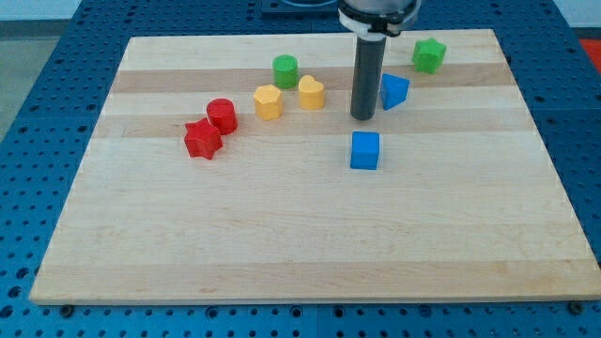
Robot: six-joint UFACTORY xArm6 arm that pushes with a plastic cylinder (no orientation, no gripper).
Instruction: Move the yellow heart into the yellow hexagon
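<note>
Sitting at the view's left on the counter (282, 235) are a red star (202, 139) and red cylinder (222, 115); the yellow hexagon (268, 101) is lying just left of the yellow heart (312, 92), a small gap between them, while my tip (363, 117), holding nothing, is standing apart to the heart's right, beside a blue triangle (394, 91)

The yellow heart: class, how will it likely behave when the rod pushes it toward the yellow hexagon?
The yellow heart looks squat and flat-based, so it should slide, not roll or tip. Its lobed outline may make it twist off my tip. The yellow hexagon sits close, so only a short push seems needed.
</note>
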